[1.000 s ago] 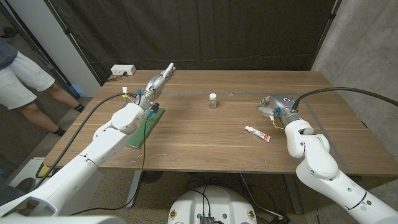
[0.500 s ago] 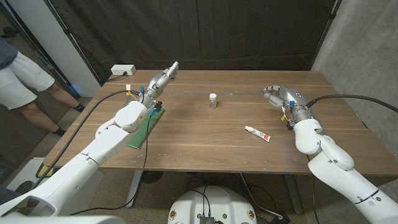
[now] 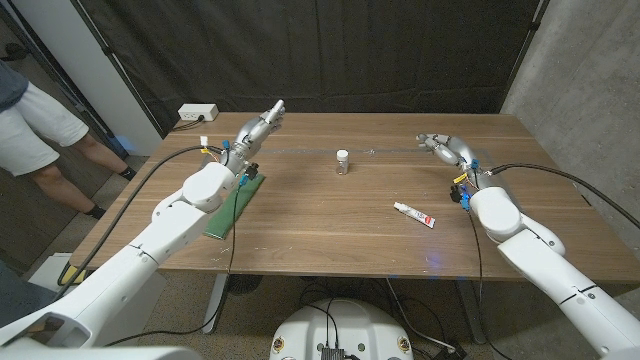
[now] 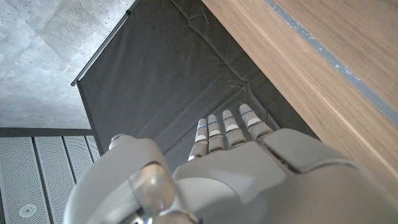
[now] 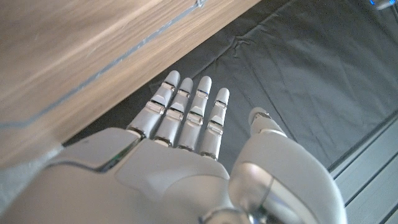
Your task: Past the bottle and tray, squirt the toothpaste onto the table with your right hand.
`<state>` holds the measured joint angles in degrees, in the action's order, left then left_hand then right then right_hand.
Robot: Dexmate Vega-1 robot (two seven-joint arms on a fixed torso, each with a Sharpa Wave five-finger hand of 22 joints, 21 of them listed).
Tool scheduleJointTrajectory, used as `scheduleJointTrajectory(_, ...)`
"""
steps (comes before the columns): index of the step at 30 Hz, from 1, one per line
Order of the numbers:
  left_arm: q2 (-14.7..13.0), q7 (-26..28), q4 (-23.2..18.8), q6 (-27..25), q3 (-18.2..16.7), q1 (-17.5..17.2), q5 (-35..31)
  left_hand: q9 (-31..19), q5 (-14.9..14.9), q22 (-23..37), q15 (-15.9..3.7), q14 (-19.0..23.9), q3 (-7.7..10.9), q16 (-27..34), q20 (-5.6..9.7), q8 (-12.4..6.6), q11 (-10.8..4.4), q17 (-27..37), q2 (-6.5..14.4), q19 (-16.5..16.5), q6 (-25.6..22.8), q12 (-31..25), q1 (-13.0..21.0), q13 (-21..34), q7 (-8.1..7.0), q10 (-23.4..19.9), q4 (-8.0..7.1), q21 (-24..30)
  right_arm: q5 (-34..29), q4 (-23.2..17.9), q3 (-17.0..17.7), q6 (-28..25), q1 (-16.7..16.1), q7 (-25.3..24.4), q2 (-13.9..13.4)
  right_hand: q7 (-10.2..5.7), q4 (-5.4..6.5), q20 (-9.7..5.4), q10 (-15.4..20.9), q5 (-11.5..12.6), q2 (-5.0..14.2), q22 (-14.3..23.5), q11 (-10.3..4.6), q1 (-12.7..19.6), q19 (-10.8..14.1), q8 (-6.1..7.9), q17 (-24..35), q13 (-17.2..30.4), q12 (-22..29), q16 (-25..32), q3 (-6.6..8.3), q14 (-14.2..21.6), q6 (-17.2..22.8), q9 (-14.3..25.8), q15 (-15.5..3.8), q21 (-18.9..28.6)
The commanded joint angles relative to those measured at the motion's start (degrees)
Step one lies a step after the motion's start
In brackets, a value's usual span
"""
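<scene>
Head view: toothpaste [image 3: 414,214], a small white tube with red marking, lies flat on the desk [image 3: 330,215] right of centre, nearer the front edge than the back, tilted slantwise; its cap end is too small to tell. Small bottle [image 3: 343,161], clear with a white cap, stands upright near the desk's middle toward the back edge. A flat green tray [image 3: 232,210] lies along the left side, partly covered by the left arm. Right hand [image 3: 443,149] is raised over the right rear part of the desk, well apart from the toothpaste, holding nothing; from the head its fingers look loosely curved. Right wrist view adds detail: fingers [image 5: 189,115] extended straight and side by side, thumb apart, nothing between them, dark curtain and the desk's edge beyond. Left hand [image 3: 258,127] is lifted above the left rear part of the desk, pointing toward the back edge. Left wrist view shows its fingers [image 4: 224,129] straight and close together, empty, against the curtain. A white power strip [image 3: 197,114] sits on the back left corner. A person [image 3: 35,125] stands at far left, cut off by the frame.
</scene>
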<state>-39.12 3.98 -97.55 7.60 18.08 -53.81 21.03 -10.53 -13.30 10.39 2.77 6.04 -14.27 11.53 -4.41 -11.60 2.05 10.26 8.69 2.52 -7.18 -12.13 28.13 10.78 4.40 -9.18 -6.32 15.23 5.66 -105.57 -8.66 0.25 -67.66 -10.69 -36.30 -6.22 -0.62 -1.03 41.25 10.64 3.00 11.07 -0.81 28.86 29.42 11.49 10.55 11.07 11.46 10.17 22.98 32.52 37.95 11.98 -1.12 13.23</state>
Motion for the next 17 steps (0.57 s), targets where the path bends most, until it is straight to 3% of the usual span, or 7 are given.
scheduleJointTrajectory(1,2.3,-2.7,6.8,4.9,0.6,2.7,0.9,-0.3,0.2,0.0,-0.19,0.6,0.3,0.0,0.01,-0.41,-0.22,0.3,0.2,0.0,-0.3,-0.2,0.3,0.1,0.02,-0.5,-0.14,-0.3,27.8,15.4,-2.5,12.1,7.8,12.4,2.1,2.72,0.73,0.17,-1.0,0.5,-0.54,0.1,1.14,-2.7,-0.2,-0.88,0.3,0.1,0.3,0.1,-1.33,-0.7,-3.0,-0.1,0.44,-0.2)
scheduleJointTrajectory(5,3.3,-3.8,8.6,6.1,0.8,3.2,1.9,-0.3,0.2,0.0,-0.12,0.1,0.31,-0.4,0.55,-0.26,0.15,0.3,0.2,-1.8,-0.2,0.0,0.3,0.1,0.11,-0.2,-0.21,-1.2,32.9,18.8,-3.0,13.5,9.5,17.5,2.1,5.89,1.5,0.1,-3.0,0.3,-1.34,0.0,3.31,-5.6,-0.7,-1.38,0.2,0.0,-0.1,0.1,-2.82,-2.0,-6.6,-0.2,1.09,-0.4)
scheduleJointTrajectory(9,3.0,-3.6,8.1,6.3,0.8,2.7,1.6,-0.3,0.3,0.0,0.13,-0.8,0.32,-0.7,1.23,0.0,0.52,0.3,0.2,-3.5,0.2,0.4,0.2,0.1,0.16,0.5,-0.33,-2.1,34.4,20.0,-3.6,14.1,10.1,18.3,2.1,6.19,1.93,0.33,-3.9,0.1,-1.6,0.0,4.05,-6.8,-1.3,-1.39,0.3,0.0,-0.2,0.0,-3.47,-2.8,-7.9,-0.3,1.68,-0.7)
scheduleJointTrajectory(17,2.4,-2.7,6.4,4.5,0.3,1.6,1.9,-0.3,0.3,0.0,0.05,-1.1,0.3,-0.8,1.34,0.05,0.36,0.4,0.1,-4.1,0.3,0.4,0.2,0.1,0.18,0.7,-0.42,-2.5,36.0,21.4,-5.4,12.7,11.7,18.8,1.6,6.29,2.13,0.41,-4.2,0.1,-1.73,-0.1,4.08,-7.5,-1.5,-1.36,0.3,0.0,-0.2,0.1,-3.81,-3.0,-8.5,-0.3,1.89,-0.7)
